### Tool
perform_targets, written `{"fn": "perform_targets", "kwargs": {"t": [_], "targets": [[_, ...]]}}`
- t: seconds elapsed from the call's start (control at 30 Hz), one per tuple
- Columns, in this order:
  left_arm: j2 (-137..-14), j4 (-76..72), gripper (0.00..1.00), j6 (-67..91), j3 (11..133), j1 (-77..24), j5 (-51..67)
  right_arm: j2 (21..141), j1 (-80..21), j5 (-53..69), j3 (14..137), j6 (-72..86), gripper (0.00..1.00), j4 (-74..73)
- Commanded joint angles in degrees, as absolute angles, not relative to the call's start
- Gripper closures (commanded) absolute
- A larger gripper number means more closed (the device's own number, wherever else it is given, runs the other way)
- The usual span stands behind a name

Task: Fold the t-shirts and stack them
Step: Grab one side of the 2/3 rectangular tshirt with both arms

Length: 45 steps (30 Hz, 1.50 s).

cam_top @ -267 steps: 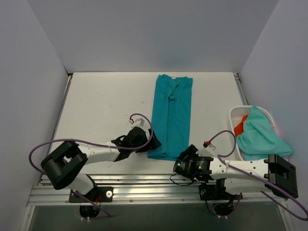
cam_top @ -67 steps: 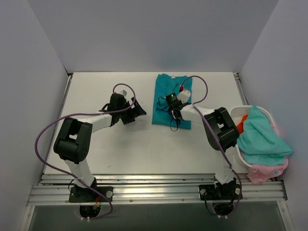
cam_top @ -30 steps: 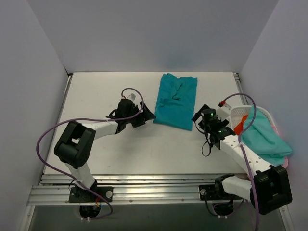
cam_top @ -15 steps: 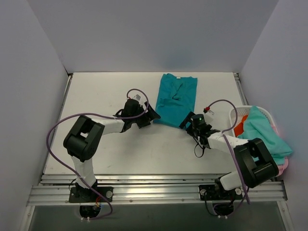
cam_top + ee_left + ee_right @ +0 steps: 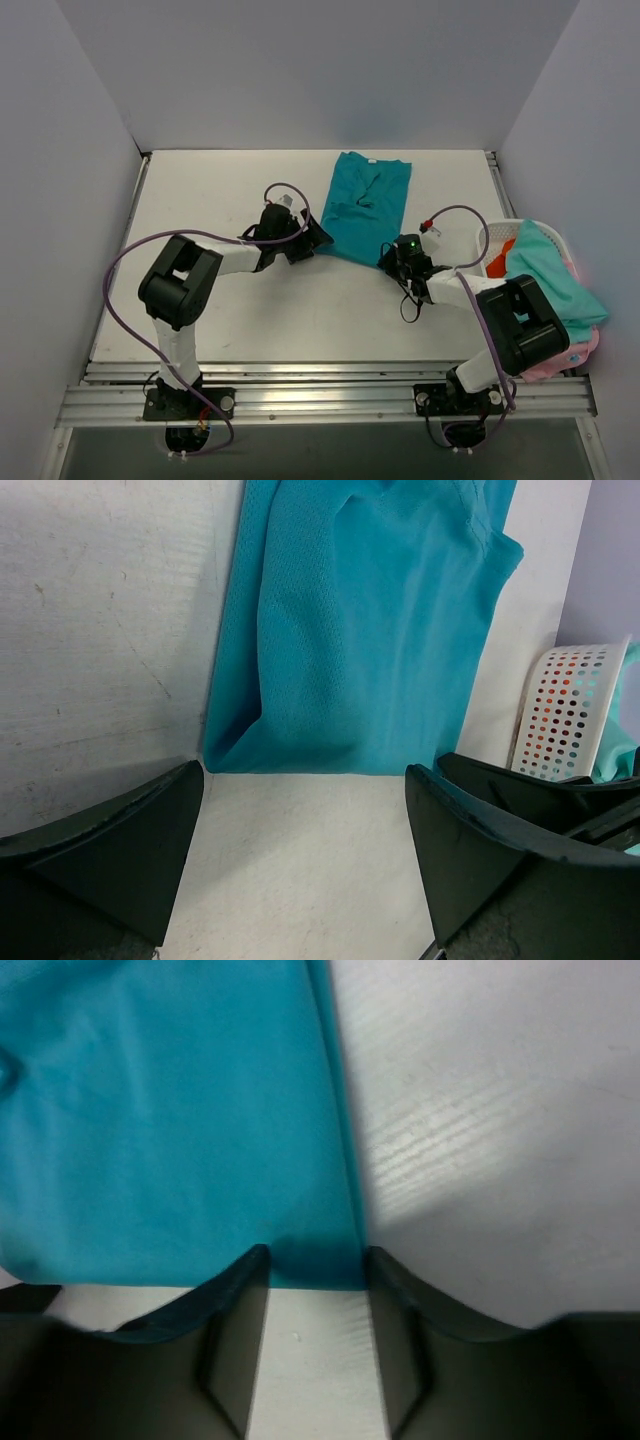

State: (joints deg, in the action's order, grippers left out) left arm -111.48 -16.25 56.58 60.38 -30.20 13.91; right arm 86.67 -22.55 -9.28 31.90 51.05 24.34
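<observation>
The deep teal t-shirt lies folded in half lengthwise and again crosswise, flat on the white table at the back middle. My left gripper is open and empty at its near left corner. In the left wrist view the shirt lies just beyond the left gripper, its corner by the left fingertip. My right gripper is at the near right corner. In the right wrist view the right gripper is open, with the shirt's corner edge between the tips. Paler aqua, orange-red and pink shirts sit at the right.
The white lattice basket stands at the table's right edge holding the other shirts; it also shows in the left wrist view. Grey walls close in the left, back and right. A metal rail runs along the near edge.
My right gripper has moved left from beside the basket to the teal shirt's near right corner. My left gripper has edged right to the near left corner. The shirt has been folded shorter.
</observation>
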Motion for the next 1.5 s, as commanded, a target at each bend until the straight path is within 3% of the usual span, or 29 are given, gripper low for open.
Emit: {"fn": "perform_targets", "kwargs": {"t": [0.0,0.2,0.4,0.5,0.6,0.63,0.7,0.87,1.13,1.47], "targets": [[-112.1,-19.0,0.09,56.7,62.1,-29.8,13.6,85.8,-22.5,-10.9,31.1,51.3,0.65,17.8],[-113.1,-20.5,0.11,58.1,61.9,-30.0,13.1,84.6,-22.5,-11.9,30.6,51.3,0.81,17.3],[-114.1,-21.5,0.19,59.3,61.3,-30.1,12.0,85.0,-22.4,-11.7,30.4,51.3,0.87,17.4],[-114.8,-21.7,0.30,59.4,61.5,-30.1,11.3,85.2,-22.4,-11.8,30.4,51.2,0.89,17.6],[-115.9,-21.3,0.56,59.3,62.6,-30.1,11.1,85.3,-22.4,-11.8,30.3,51.2,0.91,17.7],[-116.4,-20.9,0.69,59.3,62.9,-30.0,10.8,85.2,-22.5,-11.8,30.2,51.2,0.92,17.6],[-116.9,-20.5,0.81,59.1,63.4,-30.1,10.5,85.2,-22.5,-11.8,30.1,51.2,0.94,17.8],[-117.8,-20.2,0.97,58.1,63.6,-30.1,9.6,85.0,-22.5,-11.7,29.7,51.2,1.00,17.8],[-107.1,-18.4,0.98,56.5,56.4,-31.0,7.7,78.8,-26.4,-14.9,29.4,52.1,1.00,12.5],[-83.6,-6.2,0.98,55.5,45.8,-37.9,0.5,57.5,-35.8,-21.6,29.6,57.7,1.00,-6.0]]}}
